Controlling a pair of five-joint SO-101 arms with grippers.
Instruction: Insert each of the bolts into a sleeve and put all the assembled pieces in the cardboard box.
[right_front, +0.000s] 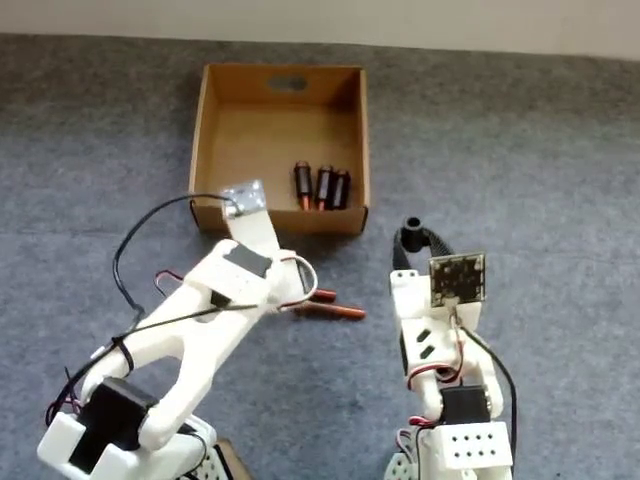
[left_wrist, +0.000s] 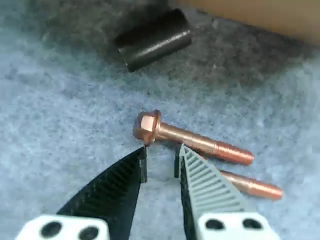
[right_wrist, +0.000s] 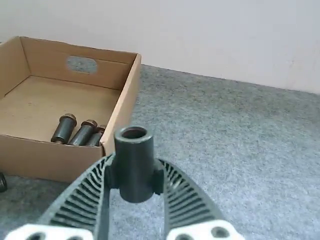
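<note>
Grey carpet (right_front: 550, 150) — right fingers (right_wrist: 85, 200) grip sleeve (right_wrist: 133, 160), left fingers (left_wrist: 115, 195) narrowly apart.

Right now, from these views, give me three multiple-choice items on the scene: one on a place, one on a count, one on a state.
1. Bare bolts lying on the carpet: A one, B two, C four.
2. The assembled pieces lie: A on the carpet, B in the cardboard box, C in a person's hand.
3. The right end effector is: A open, B shut on a bolt, C shut on a sleeve.
Key: 1 B, two copper bolts show in the left wrist view. 2 B, three lie against the box's near wall. 3 C, it clamps an upright dark sleeve.
</note>
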